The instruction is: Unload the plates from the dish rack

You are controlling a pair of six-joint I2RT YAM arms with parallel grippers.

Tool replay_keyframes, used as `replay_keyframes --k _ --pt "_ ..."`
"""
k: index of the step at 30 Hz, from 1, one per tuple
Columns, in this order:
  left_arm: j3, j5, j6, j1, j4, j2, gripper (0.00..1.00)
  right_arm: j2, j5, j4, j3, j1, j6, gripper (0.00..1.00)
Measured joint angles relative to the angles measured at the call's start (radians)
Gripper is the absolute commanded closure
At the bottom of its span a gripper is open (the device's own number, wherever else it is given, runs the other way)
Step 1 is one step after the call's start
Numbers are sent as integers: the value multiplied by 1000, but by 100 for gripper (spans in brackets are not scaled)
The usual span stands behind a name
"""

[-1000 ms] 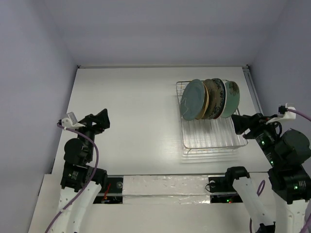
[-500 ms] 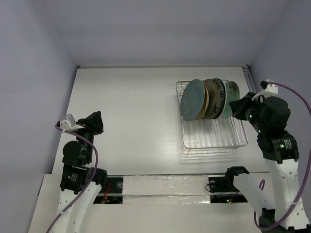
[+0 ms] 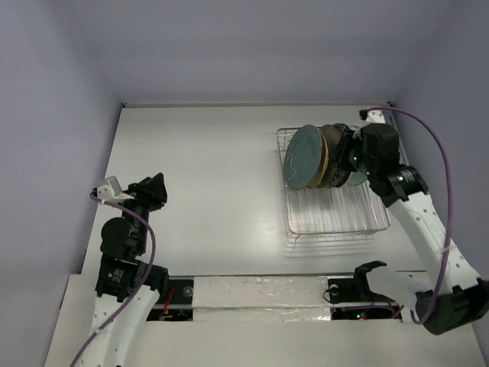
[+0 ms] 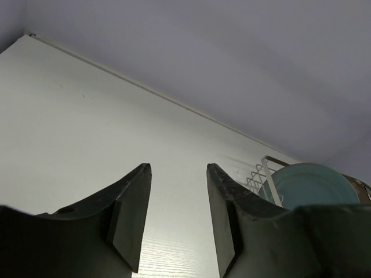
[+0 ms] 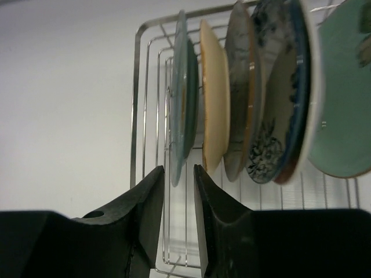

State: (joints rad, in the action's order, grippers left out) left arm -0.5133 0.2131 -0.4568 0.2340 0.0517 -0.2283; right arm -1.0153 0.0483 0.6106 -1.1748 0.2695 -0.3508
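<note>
Several plates stand on edge in the silver wire dish rack (image 3: 328,214) at the right of the table. The plain teal plate (image 3: 304,157) is leftmost, then a tan-backed one, a dark patterned one, a blue-rimmed one and a pale green one. In the right wrist view they run from the teal plate (image 5: 184,87) to the pale green plate (image 5: 342,92). My right gripper (image 3: 344,157) hangs over the plates. Its jaws (image 5: 178,168) are slightly open, with the teal plate's rim between the tips and not visibly gripped. My left gripper (image 3: 157,187) is open and empty over the table's left side, also seen in the left wrist view (image 4: 178,168).
The rack's left rim wire (image 5: 139,87) runs just left of the teal plate. The left wrist view shows the rack (image 4: 264,174) and the teal plate (image 4: 307,185) far off to the right. Walls close in the table at the back and sides.
My right arm has swung from beside the rack's right edge up and left, over the plates. My left gripper has shifted only slightly.
</note>
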Motion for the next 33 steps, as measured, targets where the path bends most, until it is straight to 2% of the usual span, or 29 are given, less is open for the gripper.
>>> replay_keyframes --k 2,7,21,23,25,28,33 --pt "0 0 0 0 0 -8 55 -69 13 -17 0 26 0 65" --pt "0 0 -1 0 0 -16 55 -211 31 -53 0 53 -5 65" --pt "0 0 0 0 -1 -16 54 -402 118 -145 -10 79 -21 64" --pt "0 0 0 0 -2 -16 54 -427 143 -145 -29 90 -19 70" --pt "0 0 0 0 -2 -16 54 -447 176 -138 -45 100 -17 84" --pt "0 0 0 0 -2 -17 54 -471 233 -115 -73 111 -12 100" --pt "0 0 0 0 -2 -17 53 -477 288 -69 -106 139 -10 100"
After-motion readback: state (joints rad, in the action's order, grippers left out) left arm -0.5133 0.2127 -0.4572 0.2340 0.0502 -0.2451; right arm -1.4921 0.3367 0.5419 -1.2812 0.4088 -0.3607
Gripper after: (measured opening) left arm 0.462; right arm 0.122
